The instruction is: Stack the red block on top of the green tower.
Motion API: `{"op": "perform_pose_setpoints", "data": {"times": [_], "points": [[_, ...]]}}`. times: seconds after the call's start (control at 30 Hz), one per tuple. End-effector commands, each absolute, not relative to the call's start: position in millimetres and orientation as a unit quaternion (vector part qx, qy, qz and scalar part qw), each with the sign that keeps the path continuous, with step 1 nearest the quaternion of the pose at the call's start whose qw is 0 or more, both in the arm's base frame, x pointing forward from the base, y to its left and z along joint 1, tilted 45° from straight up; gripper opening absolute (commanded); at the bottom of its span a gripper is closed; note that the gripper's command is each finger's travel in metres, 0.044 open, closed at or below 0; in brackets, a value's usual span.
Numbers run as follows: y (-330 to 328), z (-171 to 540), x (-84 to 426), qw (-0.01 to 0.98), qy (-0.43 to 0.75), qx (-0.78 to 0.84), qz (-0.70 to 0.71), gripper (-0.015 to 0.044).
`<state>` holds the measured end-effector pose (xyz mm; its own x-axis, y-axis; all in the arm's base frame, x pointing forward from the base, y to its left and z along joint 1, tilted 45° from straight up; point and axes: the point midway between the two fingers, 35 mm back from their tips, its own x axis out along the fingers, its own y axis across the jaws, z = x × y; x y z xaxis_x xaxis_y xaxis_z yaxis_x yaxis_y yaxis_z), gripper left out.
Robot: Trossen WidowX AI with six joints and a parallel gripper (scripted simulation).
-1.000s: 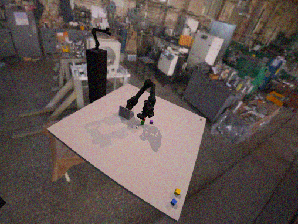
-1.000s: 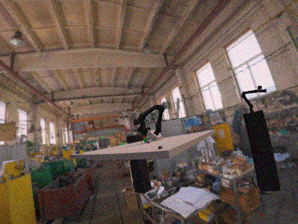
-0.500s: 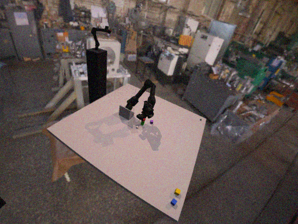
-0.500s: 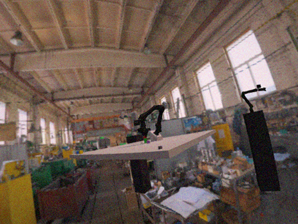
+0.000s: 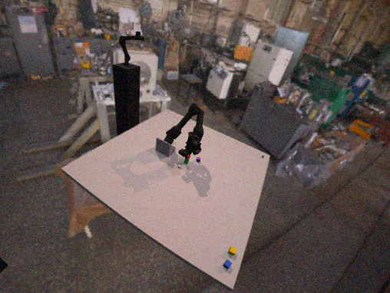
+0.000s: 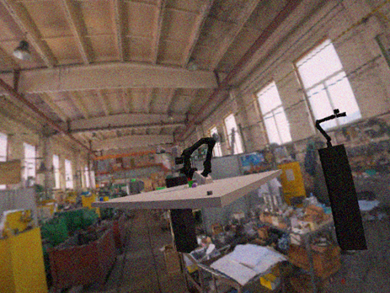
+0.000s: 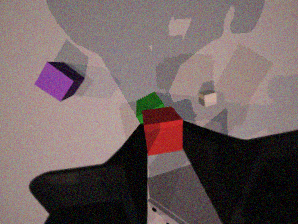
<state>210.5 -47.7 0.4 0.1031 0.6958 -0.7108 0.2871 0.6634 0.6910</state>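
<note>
Pale tabletop [image 5: 165,199] [image 6: 163,196] below; tool [image 5: 186,154] [image 6: 189,177] [image 7: 159,125] part-closed, gripping red blk [image 5: 188,156] [image 6: 188,180] [image 7: 164,136] btwn fingers; green tower [image 5: 186,161] [image 6: 191,184] [image 7: 149,106] v. near.

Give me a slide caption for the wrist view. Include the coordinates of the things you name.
Black pincer [image 7: 159,125] gripping a red cube [image 7: 164,137] near the green tower [image 7: 149,105], purple cube [image 7: 57,82] off to one side.

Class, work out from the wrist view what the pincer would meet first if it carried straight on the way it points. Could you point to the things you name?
Probably the green tower [image 5: 186,161] [image 7: 149,104]: it shows just past the red block [image 5: 188,156] [image 7: 164,136] in the pincer [image 5: 188,155] [image 7: 159,125], though depth is unclear.
</note>
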Motion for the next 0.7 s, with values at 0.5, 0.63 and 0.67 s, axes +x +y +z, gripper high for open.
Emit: {"op": "perform_pose_setpoints", "data": {"times": [0.5, 0.63, 0.67], "points": [[-48.0, 0.7, 210.2, 0.639, 0.65, 0.379, 0.159, 0.0341], [-48.0, 0.7, 210.2, 0.639, 0.65, 0.379, 0.159, 0.044], [-48.0, 0.7, 210.2, 0.639, 0.65, 0.379, 0.159, 0.044]]}}
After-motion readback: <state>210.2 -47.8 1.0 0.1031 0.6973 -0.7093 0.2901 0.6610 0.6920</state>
